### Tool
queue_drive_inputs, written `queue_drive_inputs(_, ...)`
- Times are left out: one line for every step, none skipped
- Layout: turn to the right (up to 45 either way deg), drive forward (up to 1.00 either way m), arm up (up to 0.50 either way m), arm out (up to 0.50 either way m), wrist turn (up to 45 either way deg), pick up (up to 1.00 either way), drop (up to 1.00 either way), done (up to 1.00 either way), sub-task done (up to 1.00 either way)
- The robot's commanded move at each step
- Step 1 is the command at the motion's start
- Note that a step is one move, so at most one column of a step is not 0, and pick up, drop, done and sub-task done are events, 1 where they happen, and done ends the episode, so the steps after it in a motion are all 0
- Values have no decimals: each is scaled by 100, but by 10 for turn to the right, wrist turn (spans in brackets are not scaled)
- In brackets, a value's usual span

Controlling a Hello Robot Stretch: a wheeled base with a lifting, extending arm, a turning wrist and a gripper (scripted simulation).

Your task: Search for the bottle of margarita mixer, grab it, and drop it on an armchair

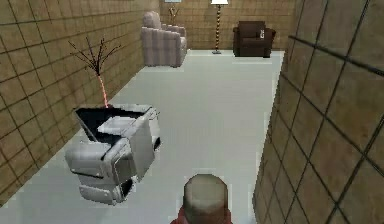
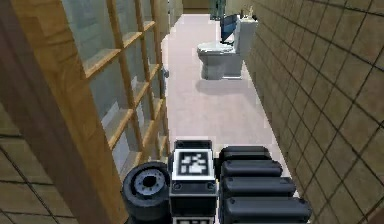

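Three armchairs stand in the forward view. A grey armchair [image 1: 112, 150] is at the near left, a pale one [image 1: 163, 42] sits at the far end, and a dark brown one [image 1: 254, 38] is against the far wall. In the arm side view the arm is drawn in at the bottom edge, with a white marked square [image 2: 192, 163] and the gripper's dark round body [image 2: 148, 188] to its left. I cannot make out its far end, so I cannot tell whether it holds anything.
A bare-twigged plant [image 1: 100, 60] stands behind the grey armchair. A rounded brown bust [image 1: 206, 198] is at the bottom middle. A floor lamp stands between the far chairs. Tiled walls close in on the right. A white toilet [image 2: 222, 55] stands down a narrow passage beside a wood-framed glass partition [image 2: 100, 80].
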Motion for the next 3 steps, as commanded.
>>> queue_drive_inputs(-450,0,0,0,0,0,0,0,0)
queue_drive_inputs(-390,0,0,0,0,0,0,0,0)
queue_drive_inputs(0,20,0,0,0,0,0,0,0)
